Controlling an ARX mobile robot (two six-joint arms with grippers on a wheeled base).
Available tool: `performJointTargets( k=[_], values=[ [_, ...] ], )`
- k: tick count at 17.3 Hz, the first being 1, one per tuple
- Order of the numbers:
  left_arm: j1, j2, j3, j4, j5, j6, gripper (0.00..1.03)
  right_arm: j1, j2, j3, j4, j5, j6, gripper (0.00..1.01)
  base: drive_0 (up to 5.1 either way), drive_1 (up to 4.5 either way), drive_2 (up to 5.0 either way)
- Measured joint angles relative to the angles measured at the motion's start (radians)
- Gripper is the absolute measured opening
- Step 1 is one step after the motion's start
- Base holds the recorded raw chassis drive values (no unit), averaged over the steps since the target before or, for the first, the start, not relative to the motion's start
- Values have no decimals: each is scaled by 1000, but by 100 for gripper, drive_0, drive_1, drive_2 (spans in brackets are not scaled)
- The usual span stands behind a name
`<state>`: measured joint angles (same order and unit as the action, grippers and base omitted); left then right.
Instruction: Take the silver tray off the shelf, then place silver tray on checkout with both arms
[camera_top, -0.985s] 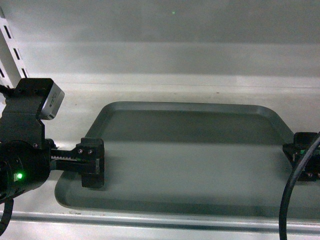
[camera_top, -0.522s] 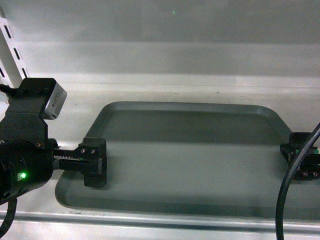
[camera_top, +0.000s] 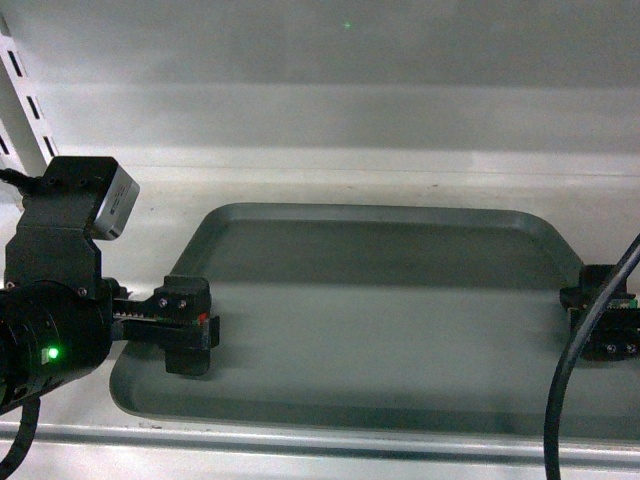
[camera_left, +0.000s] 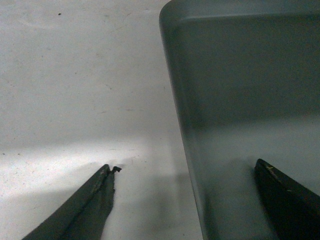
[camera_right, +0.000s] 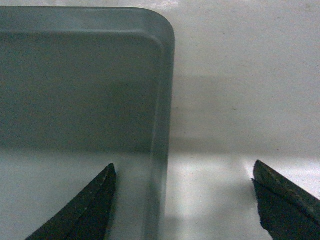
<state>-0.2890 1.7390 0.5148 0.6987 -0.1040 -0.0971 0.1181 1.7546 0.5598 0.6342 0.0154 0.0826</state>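
The silver tray (camera_top: 380, 320) lies flat on the shelf (camera_top: 300, 185), dull grey with a low rim. My left gripper (camera_top: 186, 328) is at its left edge. In the left wrist view the left gripper (camera_left: 187, 166) is open and straddles the tray's left rim (camera_left: 186, 125), one finger over the tray floor and the other over the shelf board. My right gripper (camera_top: 600, 322) is at the right edge. The right wrist view shows the right gripper (camera_right: 183, 165) open too, straddling the right rim (camera_right: 161, 125). Neither gripper pinches the rim. The checkout is out of view.
A slotted upright strip (camera_top: 20, 90) rises at the far left beside the pale back panel (camera_top: 330, 60). The shelf's front lip (camera_top: 300, 442) runs just in front of the tray. A black cable (camera_top: 565, 400) hangs in the right foreground.
The left arm has edged slightly to the right, its fingers staying at the tray's left rim. The right gripper has slid a little left. The tray has not moved.
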Motion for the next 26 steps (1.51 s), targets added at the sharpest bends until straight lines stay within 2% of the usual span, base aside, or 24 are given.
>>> performJointTargets(
  k=[1,5,7,8,10,11,20,26],
  values=[
    [-5,0,0,2,0,0,70,7,0,0,2,0,0,67,0,0,0],
    [-18,0,-6,13,0,7,41,13,0,-3,8,-1,0,39,0,0,0],
    [-22,0,-7,15,-6,17,16,21,0,-11,20,-4,0,13,0,0,0],
    [-21,-1,-9,21,-2,-2,6,25,0,-13,25,0,26,5,0,0,0],
    [-21,-2,-10,20,-2,-50,4,25,-1,-14,26,-4,67,3,0,0,0],
    [-22,-3,-10,19,-2,-57,4,25,-4,-14,24,-6,74,3,0,0,0],
    [-26,-141,-18,-91,-2,-58,3,27,-156,-30,-69,15,61,3,0,0,0],
    [-37,-291,-17,-182,-23,-27,3,28,-320,-30,-161,14,47,3,0,0,0]
  ],
)
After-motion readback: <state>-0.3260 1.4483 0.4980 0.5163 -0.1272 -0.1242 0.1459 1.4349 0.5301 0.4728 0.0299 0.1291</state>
